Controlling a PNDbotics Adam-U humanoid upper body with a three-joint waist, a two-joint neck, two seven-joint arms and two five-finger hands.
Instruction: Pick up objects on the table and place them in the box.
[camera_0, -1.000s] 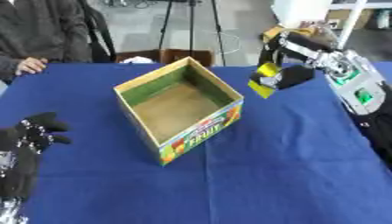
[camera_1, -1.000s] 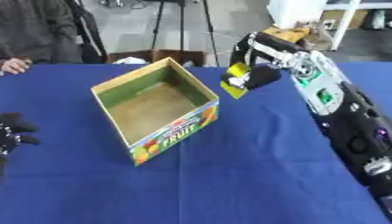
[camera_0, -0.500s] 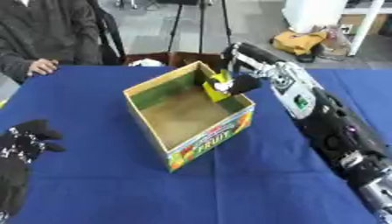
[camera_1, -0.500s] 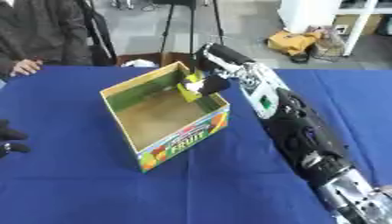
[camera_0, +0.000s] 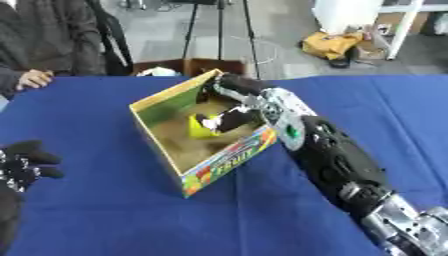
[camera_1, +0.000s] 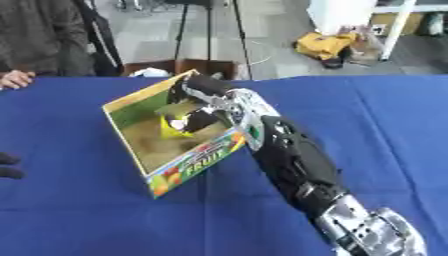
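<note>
An open cardboard box (camera_0: 224, 161) with green inner walls and a colourful "FRUIT" side stands on the blue table. My right hand (camera_0: 234, 119) reaches down inside it, its fingers curled on a small yellow object (camera_0: 199, 126) just above the box floor. The right arm stretches from the lower right across the box's near right wall. My left hand (camera_0: 24, 165) hovers at the left edge of the table, its fingers spread open and holding nothing.
A person's hand (camera_0: 33, 78) rests on the table's far left edge. Behind the table are a tripod (camera_0: 219, 30), a brown crate (camera_0: 185, 65) and a yellow bag (camera_0: 331, 44) on the floor. Blue tablecloth (camera_0: 131, 220) spreads around the box.
My right hand has carried the yellow object from beside the box's right over its rim and down inside. The rest of the scene sits much as before.
</note>
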